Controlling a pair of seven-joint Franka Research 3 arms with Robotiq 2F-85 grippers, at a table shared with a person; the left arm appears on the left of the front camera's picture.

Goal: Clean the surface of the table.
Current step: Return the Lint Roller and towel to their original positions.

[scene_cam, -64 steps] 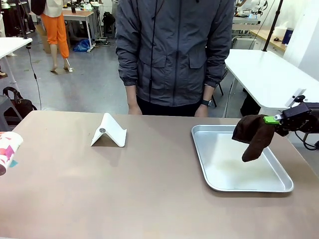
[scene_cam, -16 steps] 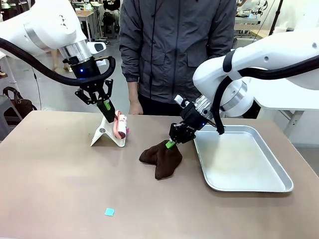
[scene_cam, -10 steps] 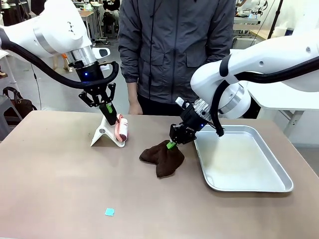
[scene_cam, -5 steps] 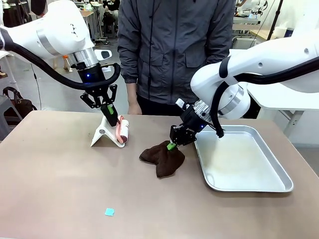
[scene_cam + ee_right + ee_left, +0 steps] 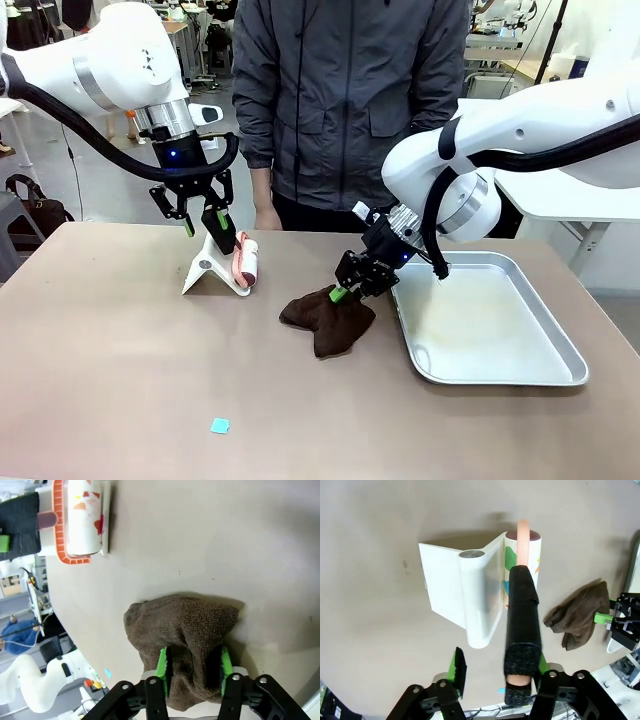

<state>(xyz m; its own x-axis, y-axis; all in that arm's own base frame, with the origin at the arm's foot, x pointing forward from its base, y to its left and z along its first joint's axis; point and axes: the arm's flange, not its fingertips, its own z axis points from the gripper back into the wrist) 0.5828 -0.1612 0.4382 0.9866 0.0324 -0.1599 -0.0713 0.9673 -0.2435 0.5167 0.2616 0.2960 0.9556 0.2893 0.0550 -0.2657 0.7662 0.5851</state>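
Left gripper (image 5: pixel 203 222), jaws apart, hovers over a lint roller (image 5: pixel 244 262) on its white stand (image 5: pixel 214 266); at 3 o'clock, right gripper (image 5: pixel 349 288), jaws apart, straddles a brown cloth (image 5: pixel 328 317) on the bench (image 5: pixel 120 370).

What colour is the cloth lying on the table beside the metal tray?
Dark brown. The cloth shows best in the right wrist view.

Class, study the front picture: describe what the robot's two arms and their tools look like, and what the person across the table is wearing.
Both arms are glossy white with rounded joints and silver wrist rings. A black cable loops along the left arm and another hangs by the right arm. Each ends in a black two-finger tool with green pads: left tool, right tool. The person wears a dark grey zipped jacket and a wristwatch.
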